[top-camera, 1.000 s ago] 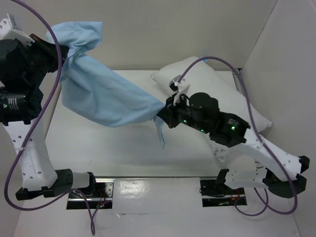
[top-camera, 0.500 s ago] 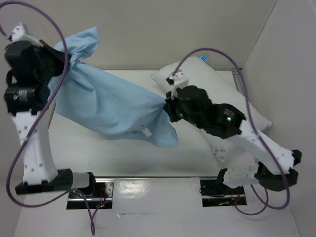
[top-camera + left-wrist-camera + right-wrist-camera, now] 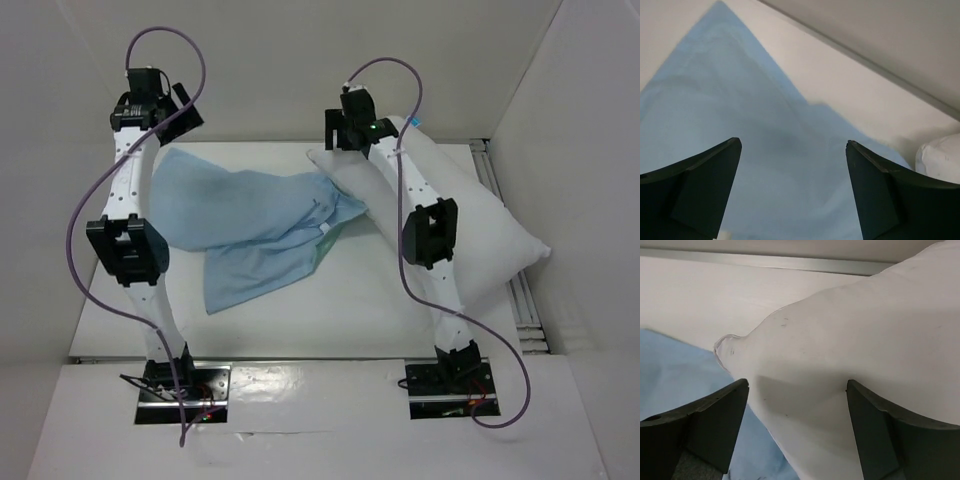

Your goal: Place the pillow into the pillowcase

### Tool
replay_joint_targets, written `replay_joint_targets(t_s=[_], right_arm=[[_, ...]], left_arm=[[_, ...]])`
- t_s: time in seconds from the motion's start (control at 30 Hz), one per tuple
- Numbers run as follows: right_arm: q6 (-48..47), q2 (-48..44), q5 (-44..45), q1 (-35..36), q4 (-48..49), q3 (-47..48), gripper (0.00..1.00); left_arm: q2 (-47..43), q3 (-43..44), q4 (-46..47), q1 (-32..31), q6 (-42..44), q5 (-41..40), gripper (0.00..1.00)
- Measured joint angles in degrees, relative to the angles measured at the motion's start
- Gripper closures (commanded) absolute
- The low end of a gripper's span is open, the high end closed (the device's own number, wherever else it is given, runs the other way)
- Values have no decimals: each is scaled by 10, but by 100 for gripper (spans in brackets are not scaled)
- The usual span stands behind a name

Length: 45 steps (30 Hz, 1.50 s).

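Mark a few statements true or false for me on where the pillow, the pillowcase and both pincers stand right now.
1. The pillowcase lies on the table. True.
2. The left pincer is shut on the pillowcase. False: its jaws stand open above the blue cloth and hold nothing.
3. The pillow is inside the pillowcase. False: it lies bare on the table, to the right of the pillowcase.
4. The right pincer is open over a corner of the pillow. True.
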Motion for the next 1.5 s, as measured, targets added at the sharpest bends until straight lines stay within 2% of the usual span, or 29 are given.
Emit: replay_joint_targets(t_s=[0.03, 0.1, 0.17, 0.2, 0.27, 0.33, 0.43, 0.6, 0.8, 0.9, 0.93, 0.97, 1.0, 1.03, 1.07, 1.1, 1.2, 1.3, 1.4, 1.5], right_arm=[[4, -2, 0, -2, 4, -16, 13], [9, -57, 3, 12, 19, -114, 13], [22, -161, 3, 46, 64, -287, 18], [31, -207, -1, 67, 68, -356, 18], [61, -296, -4, 119, 81, -476, 18], [97, -372, -16, 179, 103, -574, 12], [141, -423, -22, 243, 130, -658, 8], [168, -363, -5, 328, 143, -658, 5], [160, -234, -6, 365, 165, -586, 5], [157, -178, -1, 360, 165, -525, 8], [156, -160, 1, 359, 165, -504, 11], [154, -141, 5, 359, 165, -481, 30], [150, -126, 8, 358, 166, -464, 41], [151, -113, 10, 355, 170, -454, 59], [150, -106, 12, 354, 172, -452, 90], [149, -101, 18, 352, 171, -452, 100], [156, -102, 18, 346, 178, -459, 100], [156, -135, 23, 340, 200, -514, 100], [152, -204, 34, 337, 197, -606, 100], [148, -310, 48, 338, 169, -707, 100]], left_arm=[[-25, -41, 11, -3, 2, 0, 5], [-88, -133, 25, -6, 5, 5, 19], [-164, -237, 36, -11, 2, 11, 31], [-191, -270, 37, -13, -3, 13, 32], [-243, -339, 56, -13, -12, 17, 22], [-269, -393, 67, -13, -27, 19, 8], [-259, -459, 76, -7, -53, 24, 3], [-193, -531, 78, 12, -86, 26, 1], [-150, -541, 107, 34, -115, 30, 2], [-113, -523, 119, 44, -129, 32, 13], [-94, -511, 124, 47, -134, 34, 20], [-74, -502, 130, 50, -139, 36, 29], [-58, -494, 133, 53, -143, 40, 59], [-40, -485, 133, 55, -147, 43, 82], [-26, -478, 131, 57, -146, 45, 100], [-21, -471, 127, 60, -148, 50, 100], [-9, -447, 125, 65, -140, 57, 100], [-3, -418, 111, 70, -138, 61, 100], [-3, -373, 90, 79, -136, 64, 100], [-3, -326, 74, 86, -125, 63, 100]])
